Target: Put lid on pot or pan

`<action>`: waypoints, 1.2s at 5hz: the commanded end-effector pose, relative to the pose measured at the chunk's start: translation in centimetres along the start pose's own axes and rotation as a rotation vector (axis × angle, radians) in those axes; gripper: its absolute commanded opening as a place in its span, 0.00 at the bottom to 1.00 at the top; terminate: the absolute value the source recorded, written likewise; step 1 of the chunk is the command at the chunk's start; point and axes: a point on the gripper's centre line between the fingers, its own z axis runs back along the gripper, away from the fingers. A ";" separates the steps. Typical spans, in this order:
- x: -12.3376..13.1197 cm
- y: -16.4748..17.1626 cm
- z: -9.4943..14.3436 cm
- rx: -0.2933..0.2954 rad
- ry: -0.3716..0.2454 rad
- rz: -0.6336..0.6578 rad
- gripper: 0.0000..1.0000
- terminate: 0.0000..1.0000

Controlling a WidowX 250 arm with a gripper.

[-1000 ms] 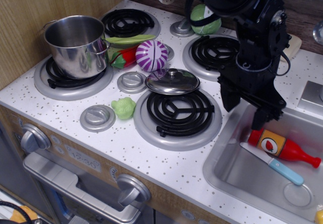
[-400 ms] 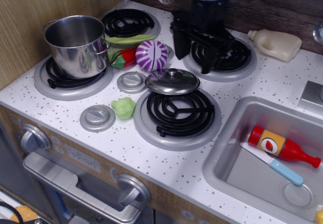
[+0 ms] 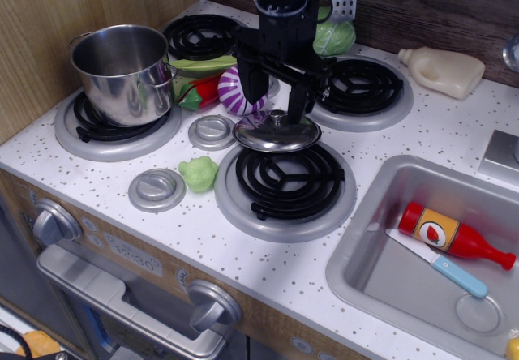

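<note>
- We see the gripper [image 3: 277, 92] with its jaws spread apart, gripping nothing, one finger on each side above the knob.
- The lid [image 3: 277, 131] lies directly beneath it, on the front burner's [image 3: 285, 182] rear edge.
- The pot [image 3: 124, 71] stands uncovered, well apart to the left.

Black boxy arm [image 3: 284, 11] with two black-fingered hand [image 3: 276, 92].

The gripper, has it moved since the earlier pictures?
Yes. The gripper has moved left, from beside the sink across the back burner, and now hangs with open jaws directly over the lid.
</note>
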 end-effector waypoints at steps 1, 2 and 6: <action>1.4 1.7 0.6 0.002 -0.084 -0.021 1.00 0.00; 2.1 2.2 0.2 -0.001 -0.080 -0.030 1.00 0.00; 2.5 2.3 -2.8 -0.098 -0.068 -0.002 0.00 0.00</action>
